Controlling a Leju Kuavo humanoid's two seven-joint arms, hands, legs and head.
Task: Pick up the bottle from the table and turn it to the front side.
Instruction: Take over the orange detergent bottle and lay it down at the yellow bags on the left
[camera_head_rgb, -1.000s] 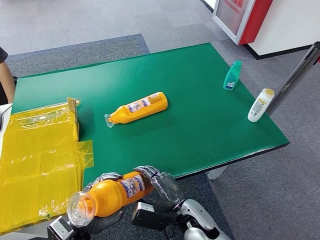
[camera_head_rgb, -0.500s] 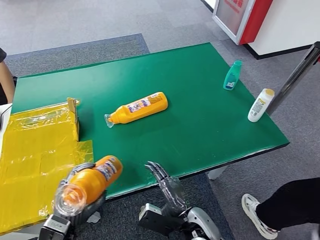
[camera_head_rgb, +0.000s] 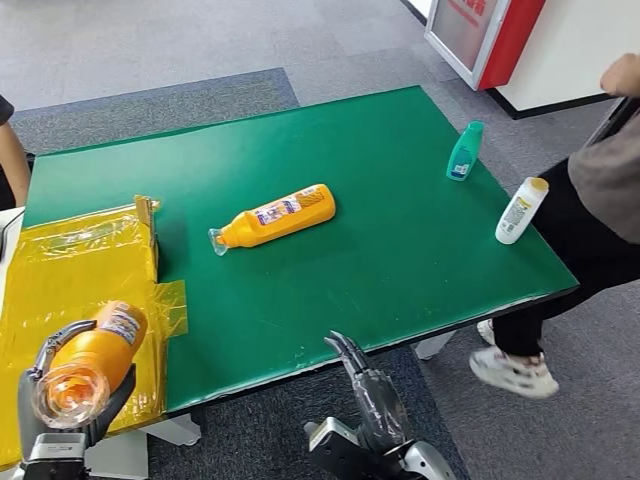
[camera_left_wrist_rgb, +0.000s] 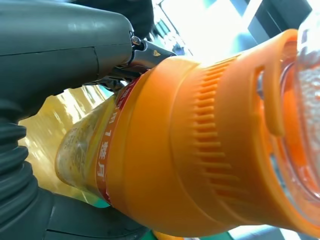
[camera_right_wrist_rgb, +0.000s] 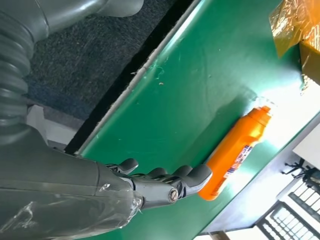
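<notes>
So the left hand (camera_head_rgb: 56, 400) has an orange bottle (camera_head_rgb: 94, 357) wrapped up in its fingers (camera_left_wrist_rgb: 147, 52), held in the air near the front left corner of the table (camera_head_rgb: 392, 230), over the yellow plastic sheeting (camera_head_rgb: 72, 290). The clear cap end points back toward the robot and the base points away. In the left wrist view you can see the ribbed orange neck and a strip of the label band, but I can't tell from here whether the front of the label is facing up or not.

The right hand (camera_head_rgb: 370, 395) is raised just in front of the table's front edge, holding nothing, fingers loosely spread and a bit curled.

There's a second orange bottle (camera_head_rgb: 273, 216) lying on its side mid-table, plus a teal bottle (camera_head_rgb: 464, 151) and a white bottle (camera_head_rgb: 521, 209) out near the right edge. A person (camera_head_rgb: 596, 220) is standing right by that side.

My read: the pickup part is done and we're in the turning step. The next move probably calls for rolling the wrist so the label's front faces out, keeping the grip firm since the bottle looks smooth and could slip.
</notes>
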